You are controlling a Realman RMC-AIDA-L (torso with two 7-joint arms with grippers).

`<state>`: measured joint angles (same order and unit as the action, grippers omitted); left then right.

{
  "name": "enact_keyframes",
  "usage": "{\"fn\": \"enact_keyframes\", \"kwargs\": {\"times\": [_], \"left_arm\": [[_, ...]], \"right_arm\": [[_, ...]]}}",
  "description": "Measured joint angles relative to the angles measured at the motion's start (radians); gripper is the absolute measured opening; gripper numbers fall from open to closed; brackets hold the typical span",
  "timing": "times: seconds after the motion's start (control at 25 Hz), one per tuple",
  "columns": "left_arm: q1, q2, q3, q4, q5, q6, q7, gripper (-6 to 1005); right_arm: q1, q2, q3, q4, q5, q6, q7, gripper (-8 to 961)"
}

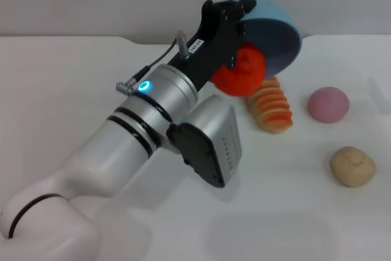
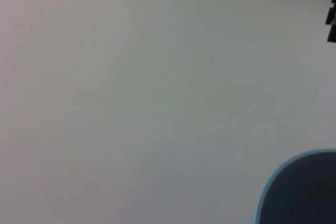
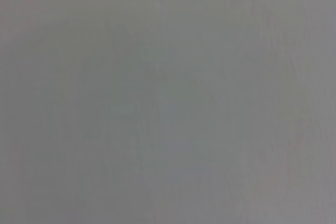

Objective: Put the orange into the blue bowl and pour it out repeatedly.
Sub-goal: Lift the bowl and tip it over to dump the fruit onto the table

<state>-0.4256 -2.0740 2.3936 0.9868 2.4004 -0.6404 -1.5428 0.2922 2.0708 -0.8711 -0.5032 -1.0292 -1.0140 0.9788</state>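
In the head view my left gripper (image 1: 239, 13) is shut on the rim of the light blue bowl (image 1: 278, 29) and holds it lifted and tipped on its side, its opening facing sideways towards the camera. The red-orange orange (image 1: 241, 71) sits at the bowl's lower lip, half out of it, just above the table. Part of the bowl's rim also shows in the left wrist view (image 2: 299, 192). The right gripper is out of view; the right wrist view shows only a plain grey surface.
On the white table (image 1: 61, 90), an orange-and-cream striped roll (image 1: 270, 109) lies just below the orange. A pink ball (image 1: 328, 104) and a beige ball (image 1: 352, 166) lie to the right. My left arm crosses the middle from the lower left.
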Motion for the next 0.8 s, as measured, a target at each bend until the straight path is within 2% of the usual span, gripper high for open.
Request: {"fn": "enact_keyframes", "kwargs": {"times": [0.56, 0.8], "left_arm": [[0.021, -0.002, 0.070, -0.036, 0.056, -0.143, 0.033, -2], [0.029, -0.003, 0.090, -0.040, 0.056, -0.165, 0.060, -2]], "right_arm": [[0.010, 0.001, 0.025, 0.002, 0.000, 0.000, 0.001, 578], [0.013, 0.000, 0.026, 0.001, 0.000, 0.000, 0.001, 579]]}}
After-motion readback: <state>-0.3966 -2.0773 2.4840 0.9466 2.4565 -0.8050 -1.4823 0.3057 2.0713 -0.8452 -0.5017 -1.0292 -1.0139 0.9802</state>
